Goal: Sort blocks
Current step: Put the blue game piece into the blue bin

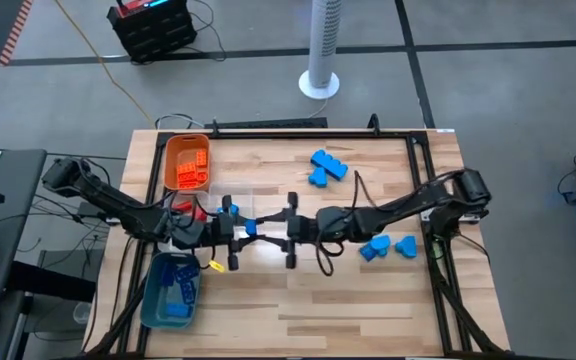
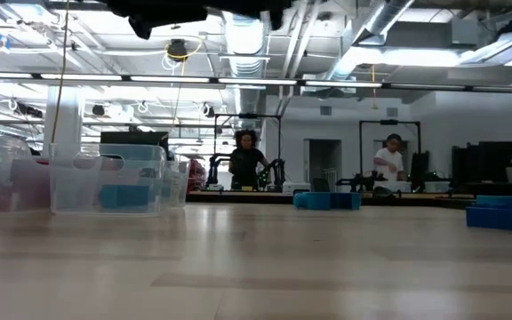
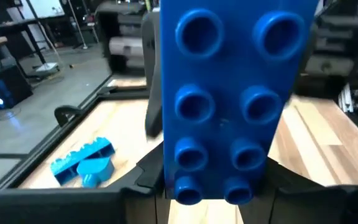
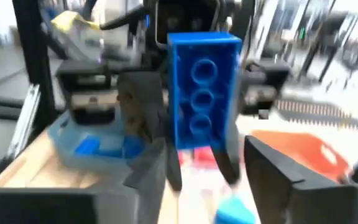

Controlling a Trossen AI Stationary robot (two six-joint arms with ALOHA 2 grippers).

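Note:
Above the middle of the table my two grippers meet tip to tip. A blue two-by-four studded brick (image 1: 251,228) hangs between them, clear of the wood. My left gripper (image 1: 244,231) comes from the table's left and is shut on it. My right gripper (image 1: 270,232) comes from the right, open, with its fingers standing beside the brick's other end (image 4: 201,134). More loose blue bricks lie flat on the table at the far middle (image 1: 328,166) and at the right (image 1: 386,246). My left gripper pinches the brick's near end (image 3: 211,186) between its two fingers (image 3: 143,179), which come level from the table's left. The brick stands out beyond the fingertips, studs toward the wrist camera, lifted clear of the table. My right gripper: whether a finger (image 4: 159,163) still touches the brick I cannot tell.
An orange tray (image 1: 173,150) with orange bricks sits at the far left. A clear tray (image 2: 105,178) with red bricks lies under the left arm. A teal tray (image 1: 153,300) with blue bricks stands at the near left. Bare wood lies along the near side.

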